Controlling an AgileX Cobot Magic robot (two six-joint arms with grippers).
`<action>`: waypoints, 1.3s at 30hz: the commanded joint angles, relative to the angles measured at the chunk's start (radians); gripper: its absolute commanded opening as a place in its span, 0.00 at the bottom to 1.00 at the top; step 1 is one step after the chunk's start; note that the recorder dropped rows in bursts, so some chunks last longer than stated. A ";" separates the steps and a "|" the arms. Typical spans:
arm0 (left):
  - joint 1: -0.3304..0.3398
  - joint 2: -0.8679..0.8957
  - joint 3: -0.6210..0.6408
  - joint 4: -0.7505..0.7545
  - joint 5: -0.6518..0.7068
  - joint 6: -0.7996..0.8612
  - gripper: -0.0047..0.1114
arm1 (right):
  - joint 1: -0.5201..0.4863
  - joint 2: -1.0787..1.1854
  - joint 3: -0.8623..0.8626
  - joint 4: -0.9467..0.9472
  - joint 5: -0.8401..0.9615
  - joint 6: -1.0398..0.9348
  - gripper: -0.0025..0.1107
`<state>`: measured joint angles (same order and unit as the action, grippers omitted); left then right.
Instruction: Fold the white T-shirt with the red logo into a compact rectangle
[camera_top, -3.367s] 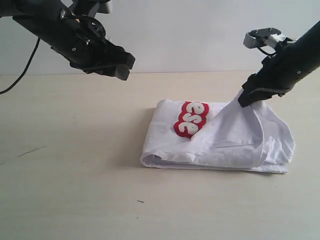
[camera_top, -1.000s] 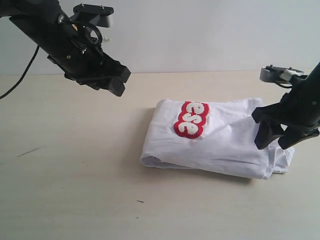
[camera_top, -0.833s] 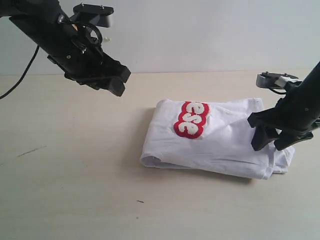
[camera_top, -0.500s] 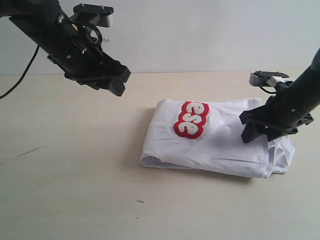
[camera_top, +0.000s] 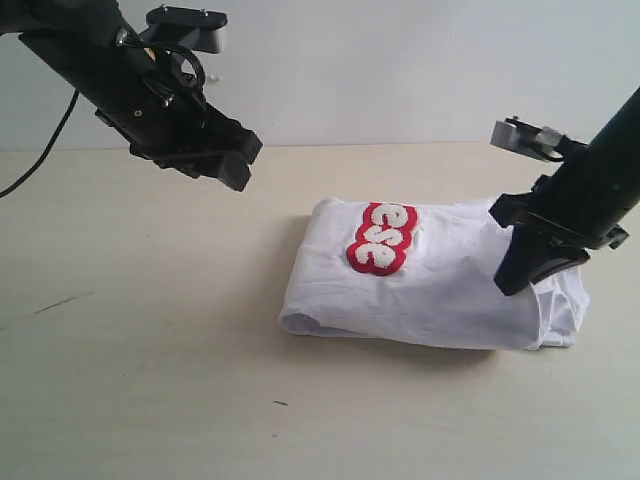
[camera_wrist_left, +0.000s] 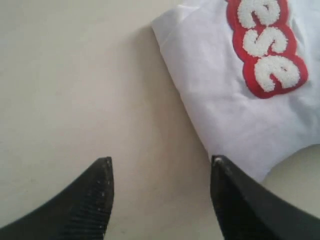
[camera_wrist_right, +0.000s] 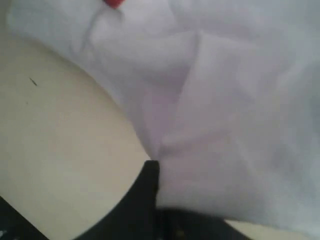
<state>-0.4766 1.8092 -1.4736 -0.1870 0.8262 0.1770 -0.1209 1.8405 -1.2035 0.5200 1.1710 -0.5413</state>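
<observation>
The right gripper (camera_top: 514, 280) is clenched on the white T-shirt (camera_top: 440, 290). In its wrist view one dark finger (camera_wrist_right: 147, 197) shows, with white cloth running in against it and hiding the other, so a layer looks pinched, though how many layers cannot be told. That is the first risk: if only the top sheet is caught, a pull would peel it off the stack and undo the fold instead of carrying the whole end over. Just beyond the fingertips, on the side away from the other arm, the shirt's end lies in loose, uneven edges, and these could trail or bunch if the end is lifted. Further out from the grip, the shirt lies flat on the table (camera_top: 150, 350) as a folded bundle, and the red logo (camera_top: 380, 238) faces up near its far end. Nothing pins that end down. The left gripper (camera_top: 238, 165) hangs well away and above the table with its jaws apart and empty, so a sideways tug from the right could probably slide the whole bundle rather than fold it. A thin pinch could also slip out partway.
</observation>
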 joint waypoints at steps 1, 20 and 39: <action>0.001 -0.009 0.005 -0.004 -0.011 0.005 0.52 | -0.002 -0.036 0.079 -0.127 0.000 0.105 0.03; 0.001 -0.009 0.005 -0.004 0.000 0.005 0.52 | 0.028 -0.092 0.013 -0.269 -0.077 0.222 0.50; 0.001 -0.006 0.005 -0.002 -0.003 0.005 0.52 | -0.207 0.121 0.032 -0.152 -0.283 0.194 0.69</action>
<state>-0.4766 1.8092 -1.4736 -0.1870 0.8319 0.1793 -0.2930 1.9291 -1.1723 0.3413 0.9155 -0.3092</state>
